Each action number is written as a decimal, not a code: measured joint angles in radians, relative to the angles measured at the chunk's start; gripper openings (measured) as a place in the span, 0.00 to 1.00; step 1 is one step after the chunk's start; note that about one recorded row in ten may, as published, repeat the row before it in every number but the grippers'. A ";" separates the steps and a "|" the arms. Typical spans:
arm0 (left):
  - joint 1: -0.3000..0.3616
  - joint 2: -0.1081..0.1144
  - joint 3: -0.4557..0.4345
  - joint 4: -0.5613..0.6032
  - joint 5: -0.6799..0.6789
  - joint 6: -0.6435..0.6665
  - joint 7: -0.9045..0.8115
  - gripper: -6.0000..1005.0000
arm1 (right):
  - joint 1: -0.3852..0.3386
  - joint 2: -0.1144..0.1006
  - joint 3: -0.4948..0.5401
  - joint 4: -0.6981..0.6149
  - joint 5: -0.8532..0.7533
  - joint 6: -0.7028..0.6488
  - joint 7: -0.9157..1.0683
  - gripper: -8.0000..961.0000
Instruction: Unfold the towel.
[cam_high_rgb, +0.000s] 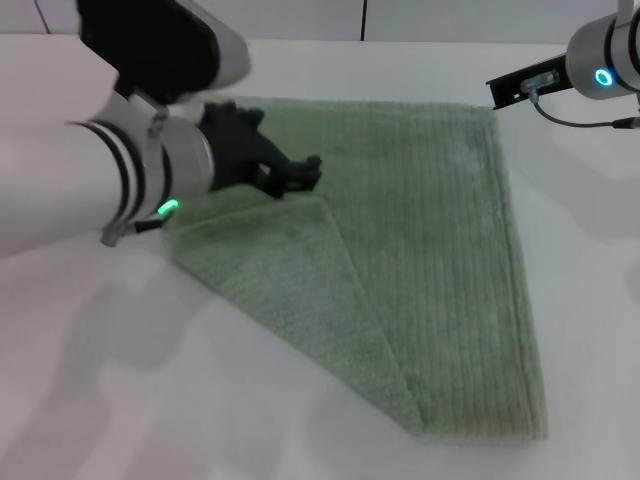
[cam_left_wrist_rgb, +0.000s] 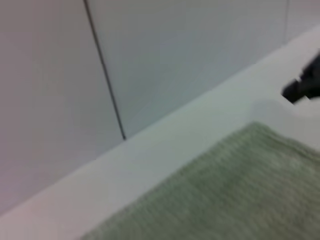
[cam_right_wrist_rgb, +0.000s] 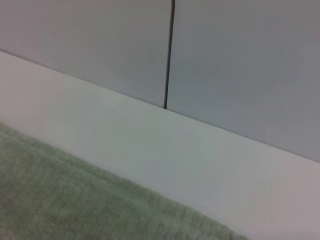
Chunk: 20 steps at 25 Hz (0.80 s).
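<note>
On the white desk (cam_high_rgb: 90, 400) the towel (cam_high_rgb: 440, 260) lies with one corner folded diagonally; left pincer (cam_high_rgb: 300, 175), nearest, sits above the flap's tip, open.

Left claw (cam_high_rgb: 300, 172) above the towel (cam_high_rgb: 430, 270) — one corner folded over.

The left claw (cam_high_rgb: 300, 175) is above the towel's (cam_high_rgb: 430, 250) left part.
</note>
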 joint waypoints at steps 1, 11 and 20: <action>-0.006 0.000 0.005 0.014 -0.001 -0.003 0.000 0.79 | 0.000 0.000 0.000 -0.004 0.002 0.000 0.000 0.01; -0.064 -0.004 0.058 0.117 -0.004 0.002 -0.007 0.78 | 0.048 -0.002 0.011 -0.154 0.037 -0.045 -0.004 0.01; -0.149 -0.007 0.089 0.207 -0.018 0.002 -0.009 0.78 | 0.063 -0.001 0.006 -0.203 0.042 -0.066 -0.006 0.01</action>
